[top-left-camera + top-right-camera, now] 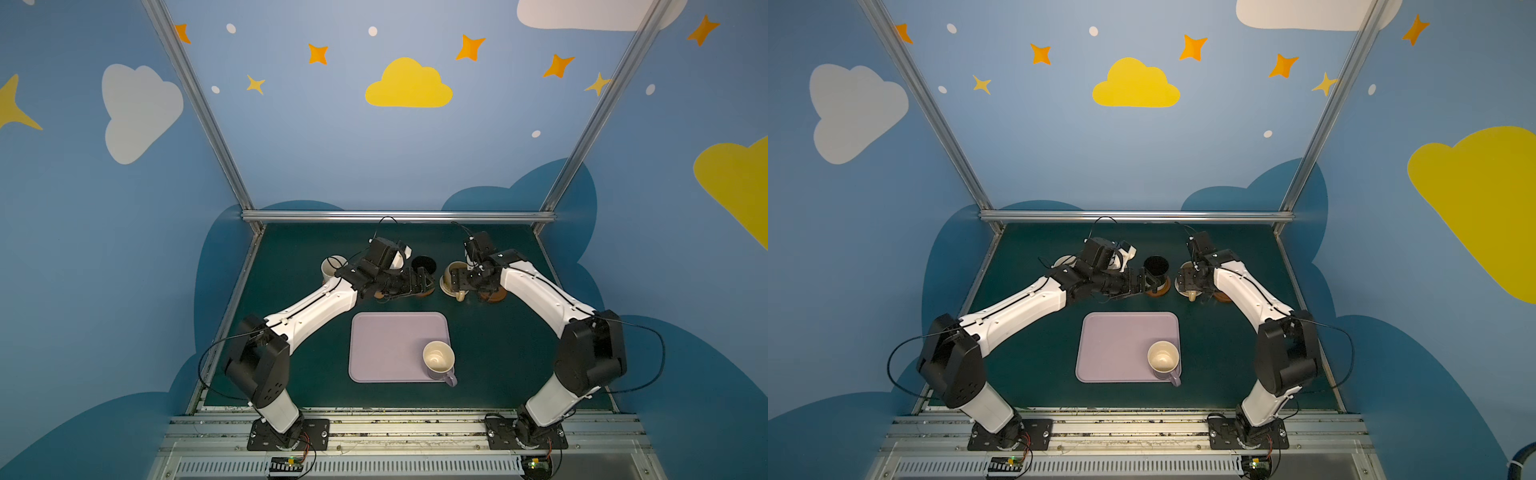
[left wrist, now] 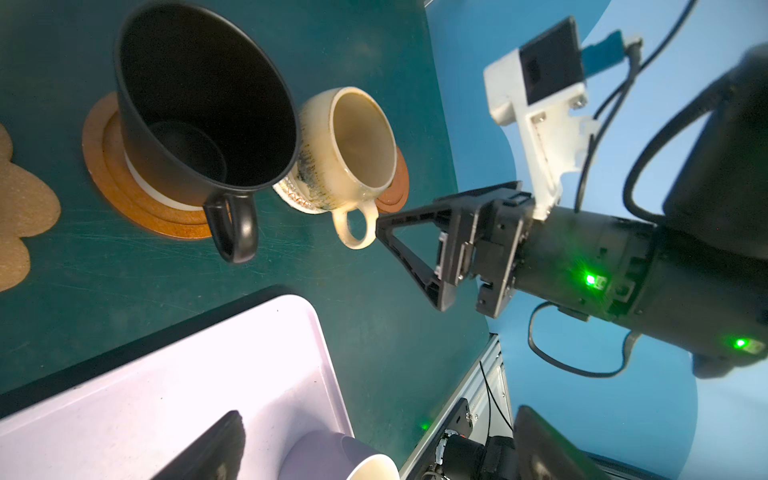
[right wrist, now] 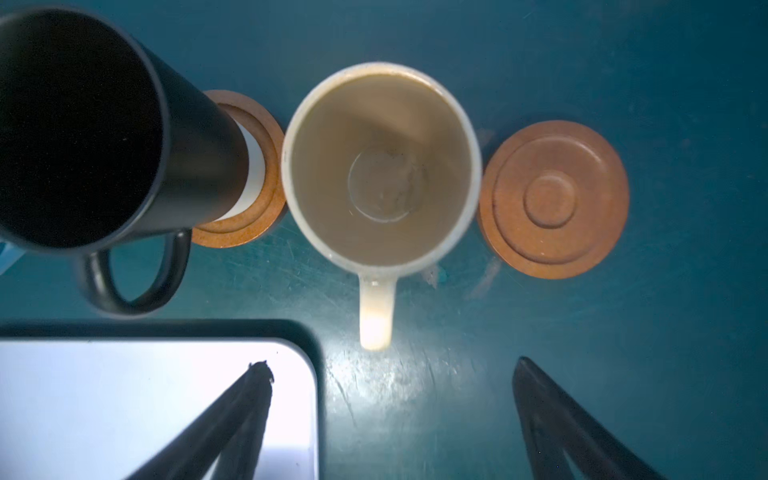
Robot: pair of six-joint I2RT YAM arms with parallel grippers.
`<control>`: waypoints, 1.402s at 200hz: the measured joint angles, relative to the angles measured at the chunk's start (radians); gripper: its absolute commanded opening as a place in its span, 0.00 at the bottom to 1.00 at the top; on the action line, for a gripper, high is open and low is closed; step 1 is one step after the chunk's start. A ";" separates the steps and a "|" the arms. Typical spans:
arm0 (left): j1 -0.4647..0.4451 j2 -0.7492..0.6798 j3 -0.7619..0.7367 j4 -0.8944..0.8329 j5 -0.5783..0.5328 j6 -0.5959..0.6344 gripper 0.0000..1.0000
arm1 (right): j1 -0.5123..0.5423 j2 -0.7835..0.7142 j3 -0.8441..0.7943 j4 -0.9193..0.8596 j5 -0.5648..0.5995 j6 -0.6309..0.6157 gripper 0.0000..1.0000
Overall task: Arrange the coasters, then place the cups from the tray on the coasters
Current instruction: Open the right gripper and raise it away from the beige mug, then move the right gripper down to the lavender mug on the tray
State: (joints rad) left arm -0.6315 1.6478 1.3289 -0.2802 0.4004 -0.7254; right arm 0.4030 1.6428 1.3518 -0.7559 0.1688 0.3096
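One mug left on the tray [image 1: 382,345]; the mustard mug not in sight.

Far half of the tabletop, left to right:
- pale-lined mug [image 1: 332,268], coaster hidden
- flower-shaped coaster [image 2: 25,203], mostly out of view
- black mug [image 3: 79,124] on a ringed wooden disc [image 3: 249,232]
- cream speckled mug [image 3: 380,166] on a pale woven coaster [image 2: 291,198]
- second wooden disc [image 3: 552,199], bare

Outstanding: lilac mug [image 1: 438,359], upright at the tray's near right corner, probably due on the bare disc.

Left gripper [image 1: 423,281]: spread wide, empty, near the black mug.

Right gripper [image 3: 390,370]: spread wide, empty, just short of the cream mug's handle.
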 measured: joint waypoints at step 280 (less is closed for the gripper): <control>0.013 -0.410 -0.366 -0.214 0.117 0.079 1.00 | 0.679 -0.738 -0.574 -0.135 -0.127 0.275 0.89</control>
State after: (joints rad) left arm -0.6182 1.2373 0.9627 -0.4942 0.5179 -0.6464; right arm 1.0824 0.9051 0.7776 -0.8906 0.0422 0.5842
